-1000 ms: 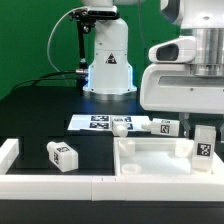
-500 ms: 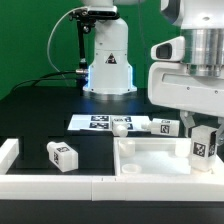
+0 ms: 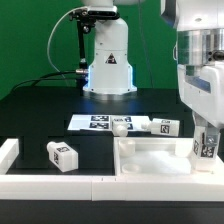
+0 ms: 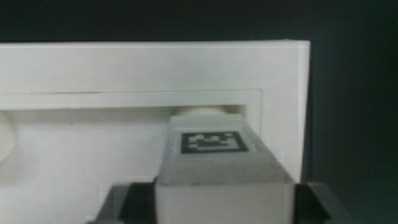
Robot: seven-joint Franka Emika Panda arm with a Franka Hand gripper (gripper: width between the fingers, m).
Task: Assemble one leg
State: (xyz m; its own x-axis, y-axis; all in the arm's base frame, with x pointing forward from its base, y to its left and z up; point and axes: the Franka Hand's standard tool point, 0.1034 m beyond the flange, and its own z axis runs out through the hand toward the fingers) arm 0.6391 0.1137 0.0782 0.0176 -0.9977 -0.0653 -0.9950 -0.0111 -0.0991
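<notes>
The gripper (image 3: 207, 140) is clamped on the leg (image 3: 205, 146), holding it upright, long axis vertical, directly below the fingers and over the corner of the white rimmed panel (image 3: 150, 160) at the table's front edge, on the exterior view's right.

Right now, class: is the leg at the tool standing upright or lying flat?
Upright. The leg stands on end on the wide panel, its tagged face showing, with the tool over its top. Loose legs elsewhere lie flat.

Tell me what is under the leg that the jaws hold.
Under the held leg lies the wide white panel; the wrist view shows its raised rim beyond the leg. The leg covers the contact point, so seating cannot be judged.
</notes>
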